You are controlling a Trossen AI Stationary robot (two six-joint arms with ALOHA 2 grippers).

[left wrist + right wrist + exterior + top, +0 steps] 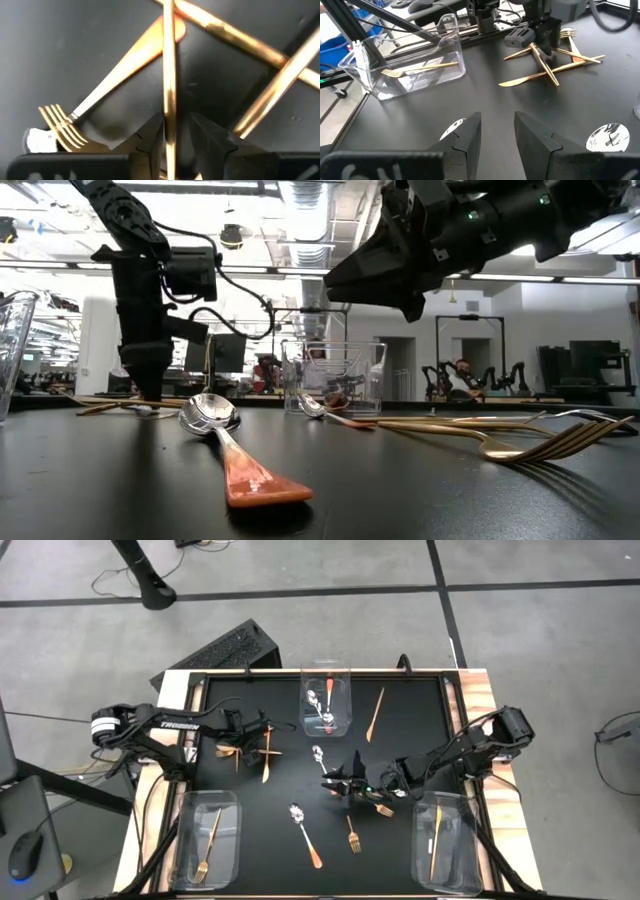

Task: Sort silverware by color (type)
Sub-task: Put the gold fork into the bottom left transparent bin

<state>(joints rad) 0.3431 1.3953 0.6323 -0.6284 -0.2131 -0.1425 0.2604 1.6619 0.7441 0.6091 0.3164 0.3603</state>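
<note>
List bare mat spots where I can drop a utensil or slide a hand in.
Free in the high view: the corner between the loose knife and the right arm, and the strip between the left bin and the spoon. Crowded: the crossed pile at the left gripper, and mid-mat around the right gripper.

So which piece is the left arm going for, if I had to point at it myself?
Start at the black table and go to the crossed gold heap on its left side, under the left gripper. It is the thin gold knife lying between the gripper's fingers, on top of the others, unlike the fork beside it.
</note>
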